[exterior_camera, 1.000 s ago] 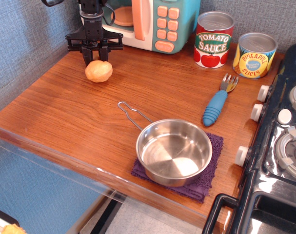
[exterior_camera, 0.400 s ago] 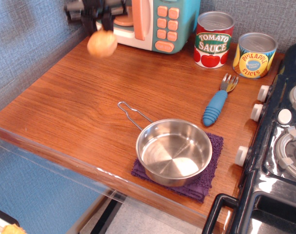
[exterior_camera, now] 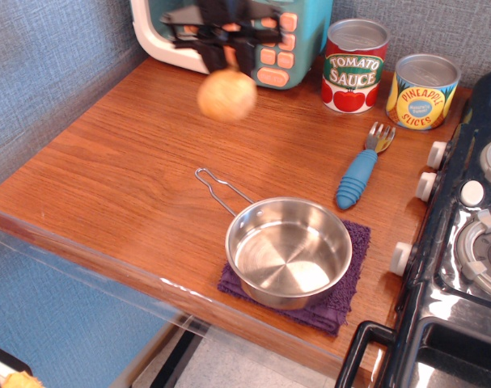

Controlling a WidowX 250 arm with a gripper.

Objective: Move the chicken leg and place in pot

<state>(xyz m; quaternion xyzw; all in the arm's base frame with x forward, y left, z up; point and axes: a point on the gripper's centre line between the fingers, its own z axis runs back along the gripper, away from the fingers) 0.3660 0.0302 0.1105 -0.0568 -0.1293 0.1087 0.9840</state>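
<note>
The chicken leg (exterior_camera: 226, 95) shows as a round golden-tan lump hanging in the air above the wooden counter, blurred by motion. My black gripper (exterior_camera: 227, 55) is right above it, in front of the toy microwave, shut on the leg's top end. The pot (exterior_camera: 287, 251) is a shiny steel saucepan with a thin wire loop handle, standing empty on a purple cloth (exterior_camera: 352, 273) at the front of the counter, below and to the right of the leg.
A teal and white toy microwave (exterior_camera: 265, 32) stands at the back. A tomato sauce can (exterior_camera: 354, 66) and a pineapple can (exterior_camera: 423, 91) stand at the back right. A blue-handled fork (exterior_camera: 361, 171) lies near the toy stove (exterior_camera: 463, 242) at the right edge.
My gripper has lifted the chicken leg off the counter at the back left and carried it to the right, in front of the microwave. The pot has not moved.
</note>
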